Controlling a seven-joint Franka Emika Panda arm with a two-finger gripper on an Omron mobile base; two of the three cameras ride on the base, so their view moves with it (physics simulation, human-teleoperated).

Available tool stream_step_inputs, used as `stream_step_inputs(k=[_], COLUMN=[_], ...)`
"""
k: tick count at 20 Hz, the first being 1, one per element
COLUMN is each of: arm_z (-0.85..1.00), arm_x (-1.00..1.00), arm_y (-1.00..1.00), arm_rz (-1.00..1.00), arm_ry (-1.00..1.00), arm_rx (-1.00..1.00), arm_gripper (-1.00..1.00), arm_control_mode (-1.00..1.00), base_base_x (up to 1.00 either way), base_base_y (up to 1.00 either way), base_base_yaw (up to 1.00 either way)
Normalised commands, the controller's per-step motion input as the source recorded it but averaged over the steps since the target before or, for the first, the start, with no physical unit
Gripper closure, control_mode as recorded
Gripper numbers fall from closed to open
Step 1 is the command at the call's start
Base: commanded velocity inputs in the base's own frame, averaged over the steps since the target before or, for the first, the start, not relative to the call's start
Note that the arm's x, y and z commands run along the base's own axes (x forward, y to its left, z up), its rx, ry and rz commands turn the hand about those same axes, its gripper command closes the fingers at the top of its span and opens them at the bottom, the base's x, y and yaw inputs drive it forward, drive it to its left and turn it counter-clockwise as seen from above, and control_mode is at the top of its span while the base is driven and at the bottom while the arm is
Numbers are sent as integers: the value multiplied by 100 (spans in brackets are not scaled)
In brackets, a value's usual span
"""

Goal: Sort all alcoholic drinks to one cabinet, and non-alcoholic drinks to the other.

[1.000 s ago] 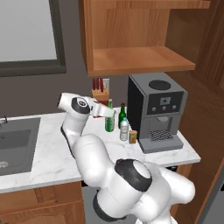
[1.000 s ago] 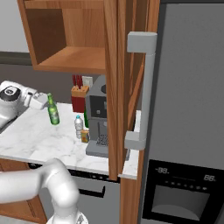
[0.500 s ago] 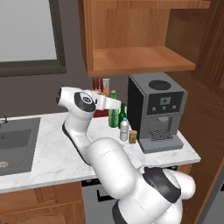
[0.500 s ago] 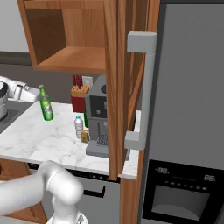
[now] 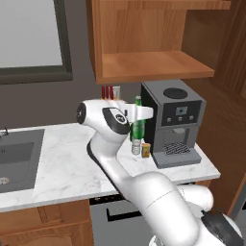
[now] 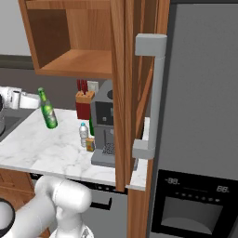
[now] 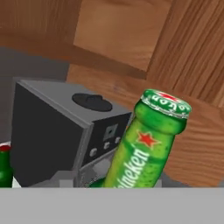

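- I see the hand (image 5: 139,114) at centre frame in the left base view, closed partway on the bright green bottle (image 5: 138,126); its fingers are too small for me to make out singly.
- In the right base view that bottle (image 6: 47,111) sits at the left, lifted clear of the tabletop (image 6: 51,148) and leaning, with the white hand (image 6: 31,100) just cut off by the frame edge.
- The hand view shows me the bottle's neck and cap (image 7: 148,148) up close at lower centre; its base is cut off below.
- The clear water bottle (image 6: 83,135) stands on the tabletop beside the coffee machine (image 6: 104,125); in the left base view it (image 5: 136,146) is partly hidden behind the bright green bottle.
- The darker green bottle (image 7: 4,168) peeks in at the lower left edge of the hand view, mostly cut off.
- The wide cabinet (image 5: 153,62) hangs open at the upper centre, above the machine.
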Motion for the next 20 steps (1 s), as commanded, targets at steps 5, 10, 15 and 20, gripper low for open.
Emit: stream_step_inputs(k=[5,10,15,20], arm_z=[66,59,55,49], arm_x=[-24,-9,0,0], arm_y=[-4,0,0,0], arm_rz=[3,-3,-13,-15], arm_ry=[-7,-5,-2,0], arm_rx=[0,0,0,0], arm_gripper=[100,100,100,100], arm_control_mode=[-100,-100,-100,-100], base_base_x=[0,0,0,0], base_base_y=[0,0,0,0], base_base_yaw=[0,0,0,0])
